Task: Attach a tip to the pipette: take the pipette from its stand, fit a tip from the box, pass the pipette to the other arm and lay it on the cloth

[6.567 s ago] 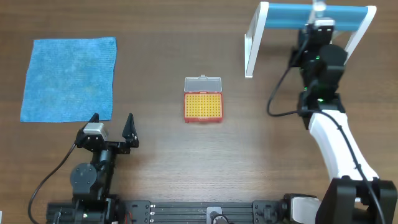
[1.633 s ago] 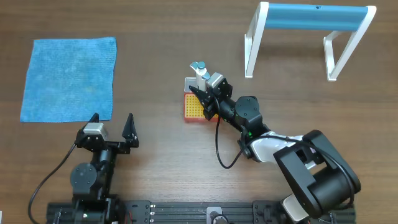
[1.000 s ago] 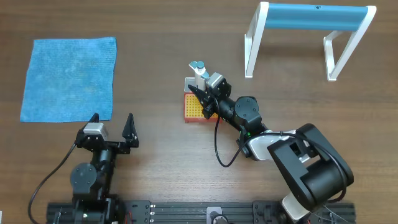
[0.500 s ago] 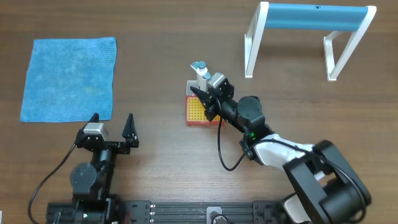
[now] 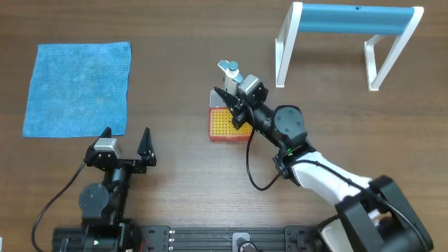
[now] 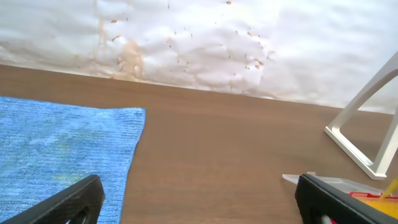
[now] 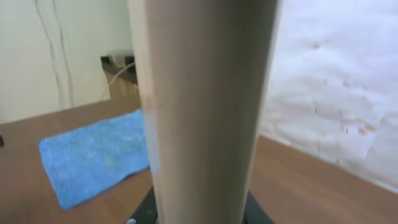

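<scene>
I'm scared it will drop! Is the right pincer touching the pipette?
Touching. In the right wrist view the pipette rises straight out of the right pincer, and the top view shows its fingers closed on the pipette's body.

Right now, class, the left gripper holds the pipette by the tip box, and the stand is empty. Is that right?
No: the right gripper holds the pipette by the tip box; the left gripper sits open near the cloth. The stand is empty, as the top view shows.
</scene>
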`<state>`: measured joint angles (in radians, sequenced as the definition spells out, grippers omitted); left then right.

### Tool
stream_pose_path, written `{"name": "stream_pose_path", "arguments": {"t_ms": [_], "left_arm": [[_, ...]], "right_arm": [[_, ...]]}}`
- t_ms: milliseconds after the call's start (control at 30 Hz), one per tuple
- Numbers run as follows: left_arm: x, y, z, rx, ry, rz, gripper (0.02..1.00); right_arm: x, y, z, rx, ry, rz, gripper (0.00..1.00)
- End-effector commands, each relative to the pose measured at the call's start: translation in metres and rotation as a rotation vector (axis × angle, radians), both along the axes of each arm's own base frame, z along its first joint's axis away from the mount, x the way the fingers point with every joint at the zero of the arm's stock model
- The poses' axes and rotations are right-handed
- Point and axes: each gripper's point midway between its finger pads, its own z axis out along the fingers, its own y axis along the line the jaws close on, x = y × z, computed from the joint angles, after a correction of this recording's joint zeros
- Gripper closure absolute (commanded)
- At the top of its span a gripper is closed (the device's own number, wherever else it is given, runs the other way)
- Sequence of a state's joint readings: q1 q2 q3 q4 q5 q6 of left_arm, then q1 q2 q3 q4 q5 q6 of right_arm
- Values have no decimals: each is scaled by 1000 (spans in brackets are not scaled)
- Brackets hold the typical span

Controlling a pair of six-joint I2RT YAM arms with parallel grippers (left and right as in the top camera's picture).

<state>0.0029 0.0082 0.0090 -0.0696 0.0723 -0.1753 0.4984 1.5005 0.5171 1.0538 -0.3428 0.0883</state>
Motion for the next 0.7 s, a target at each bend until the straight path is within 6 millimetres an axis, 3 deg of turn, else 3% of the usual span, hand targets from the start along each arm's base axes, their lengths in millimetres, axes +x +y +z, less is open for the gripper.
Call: {"name": "stream_pose_path", "arguments": {"t_ms": [33, 300, 400, 567, 700], "left_arm": [[0, -3, -1, 19, -1, -16, 25], [0, -3, -1, 19, -1, -16, 23], [0, -3, -1, 19, -1, -16, 23], [0, -3, -1, 19, -1, -16, 23], [0, -3, -1, 19, -1, -16, 23]], "right_arm": [[-10, -6, 57, 44, -110, 0, 930], [-71, 10, 74, 24, -77, 289, 930], [-85, 12, 78, 72, -6, 361, 928], [-90, 14, 77, 198, 227, 410, 930], [-88, 14, 67, 212, 318, 405, 928]]}}
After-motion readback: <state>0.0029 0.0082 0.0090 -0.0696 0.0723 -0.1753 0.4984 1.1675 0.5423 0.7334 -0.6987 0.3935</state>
